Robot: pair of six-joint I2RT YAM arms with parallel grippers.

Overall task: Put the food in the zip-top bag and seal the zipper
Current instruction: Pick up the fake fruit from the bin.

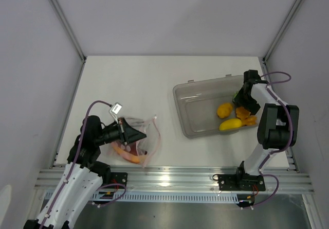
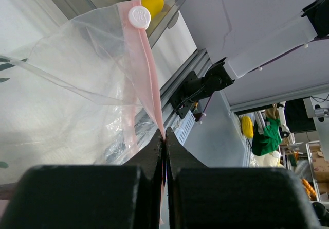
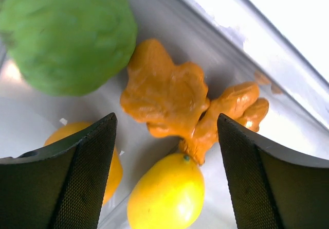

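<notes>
The clear zip-top bag [image 1: 148, 136] lies at the near left with its mouth held up, and an orange food piece [image 1: 127, 155] shows inside it. My left gripper [image 2: 164, 136] is shut on the pinkish-red zipper [image 2: 146, 74], below its white slider [image 2: 139, 17]. My right gripper [image 3: 165, 131] hangs open inside the grey bin [image 1: 198, 110]. It is over an orange knobbly piece [image 3: 169, 95] and a yellow fruit [image 3: 167, 193], touching neither. A green round fruit [image 3: 67, 33] lies beyond its left finger, and another yellow-orange fruit [image 3: 67, 132] is partly hidden behind that finger.
The grey translucent bin stands at the right middle of the table, its right wall close beside the food. In the top view two yellow fruits [image 1: 224, 109] [image 1: 230, 124] and the orange piece [image 1: 249, 120] lie in it. Aluminium rails [image 1: 169, 177] run along the near edge.
</notes>
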